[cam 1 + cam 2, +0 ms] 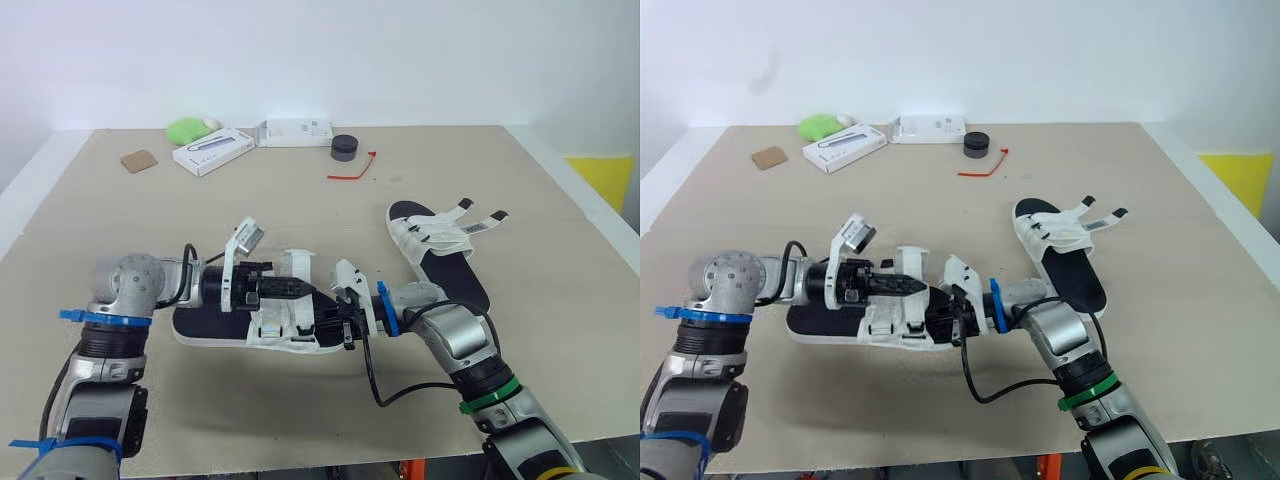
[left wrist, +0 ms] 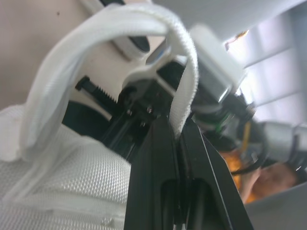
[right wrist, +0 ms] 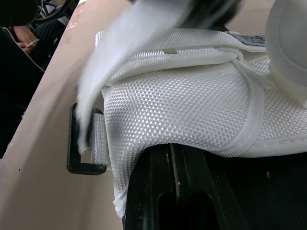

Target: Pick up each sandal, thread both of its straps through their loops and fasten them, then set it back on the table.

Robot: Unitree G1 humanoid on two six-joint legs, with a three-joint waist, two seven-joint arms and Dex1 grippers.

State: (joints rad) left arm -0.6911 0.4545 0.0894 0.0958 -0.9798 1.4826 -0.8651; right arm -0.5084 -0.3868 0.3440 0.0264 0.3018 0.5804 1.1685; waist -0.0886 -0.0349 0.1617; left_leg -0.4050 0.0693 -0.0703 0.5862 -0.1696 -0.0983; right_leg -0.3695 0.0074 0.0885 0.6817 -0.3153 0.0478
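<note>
The near sandal (image 1: 215, 326), black sole with a white mesh upper, lies on the table in front of me. My left gripper (image 1: 303, 290) reaches over it from the left and is shut on a white strap (image 2: 184, 91), which arches up in a loop. From the right, my right gripper (image 1: 328, 322) is shut with its fingertips under the edge of the mesh upper (image 3: 192, 100). A black loop (image 3: 86, 165) at the sandal's side has strap webbing through it. The second sandal (image 1: 445, 255) lies to the right with both straps (image 1: 480, 222) spread loose.
Along the table's far edge sit a green object (image 1: 190, 128), two white boxes (image 1: 212, 151) (image 1: 295, 132), a black round tin (image 1: 344, 148), a red tie (image 1: 352, 172) and a brown square (image 1: 139, 160). A yellow object (image 1: 603, 180) stands beyond the right edge.
</note>
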